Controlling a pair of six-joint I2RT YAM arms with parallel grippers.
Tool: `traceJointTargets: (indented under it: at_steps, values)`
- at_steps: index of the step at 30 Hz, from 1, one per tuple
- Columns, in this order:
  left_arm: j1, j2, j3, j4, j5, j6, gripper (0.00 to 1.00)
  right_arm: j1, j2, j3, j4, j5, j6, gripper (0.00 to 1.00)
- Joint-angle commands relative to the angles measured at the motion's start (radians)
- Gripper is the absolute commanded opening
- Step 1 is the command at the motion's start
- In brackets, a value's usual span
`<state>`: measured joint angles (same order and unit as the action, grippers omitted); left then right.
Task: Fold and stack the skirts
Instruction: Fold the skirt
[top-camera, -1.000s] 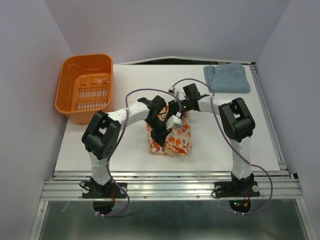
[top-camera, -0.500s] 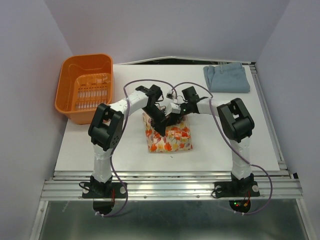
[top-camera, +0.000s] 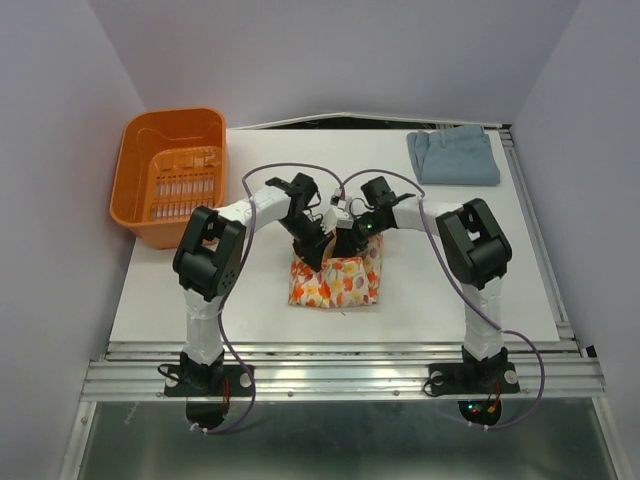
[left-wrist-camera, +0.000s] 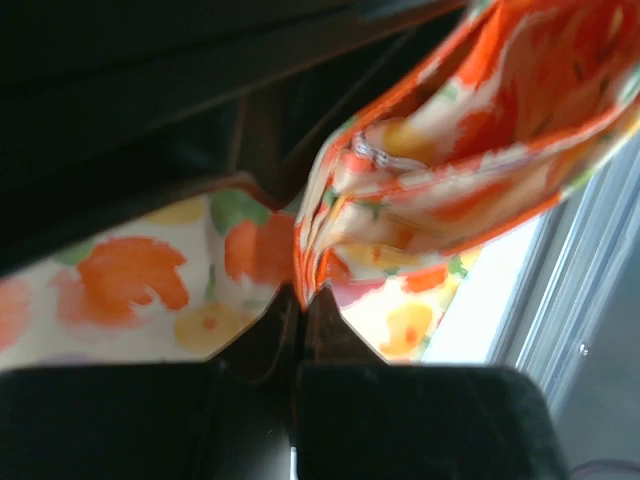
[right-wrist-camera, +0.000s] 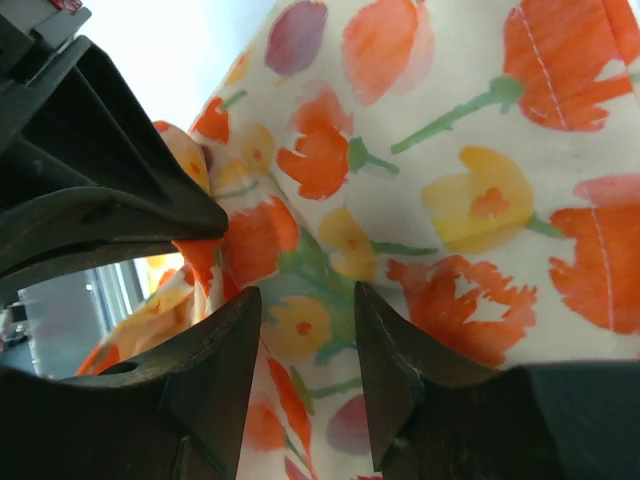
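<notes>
A floral skirt (top-camera: 335, 284) with orange and yellow tulips lies partly folded at the table's middle. My left gripper (top-camera: 313, 252) is at its back edge, shut on a folded hem of the skirt (left-wrist-camera: 330, 215); in the left wrist view the gripper (left-wrist-camera: 303, 296) pinches the orange edge. My right gripper (top-camera: 346, 246) is just to the right of the left one, open, with its tips (right-wrist-camera: 307, 296) spread over the floral cloth (right-wrist-camera: 470, 200) and holding nothing. A folded blue skirt (top-camera: 452, 156) lies at the back right.
An orange basket (top-camera: 139, 183) stands at the back left of the white table (top-camera: 200, 300). The left gripper's black fingers (right-wrist-camera: 110, 190) show close beside my right jaws in the right wrist view. The two arms crowd together over the skirt.
The left gripper has moved toward the back of the table. The floral skirt, bunched up a second ago, now lies lower and flatter, spread toward the front.
</notes>
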<state>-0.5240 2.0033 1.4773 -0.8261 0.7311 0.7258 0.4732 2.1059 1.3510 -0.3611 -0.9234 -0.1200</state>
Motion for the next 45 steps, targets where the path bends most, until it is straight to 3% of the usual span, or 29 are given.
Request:
traceJointTargets:
  at_steps: [1, 14, 28, 38, 45]
  values:
    - [0.001, -0.055, -0.075, 0.110, -0.065, -0.094, 0.00, 0.012, -0.046, -0.023, -0.111, 0.109, -0.067, 0.49]
    - [-0.007, -0.057, -0.199, 0.212, -0.110, -0.147, 0.00, -0.051, -0.064, 0.250, -0.110, 0.288, 0.059, 0.54]
    - [-0.044, -0.162, -0.354, 0.318, -0.133, -0.151, 0.00, -0.081, -0.007, 0.266, -0.076, 0.327, 0.155, 0.54]
    - [-0.064, -0.175, -0.368, 0.334, -0.157, -0.146, 0.00, -0.123, 0.097, 0.454, -0.078, 0.238, 0.157, 0.54]
    - [-0.065, -0.189, -0.342, 0.312, -0.148, -0.169, 0.00, -0.113, 0.173, 0.396, -0.009, 0.135, 0.181, 0.49]
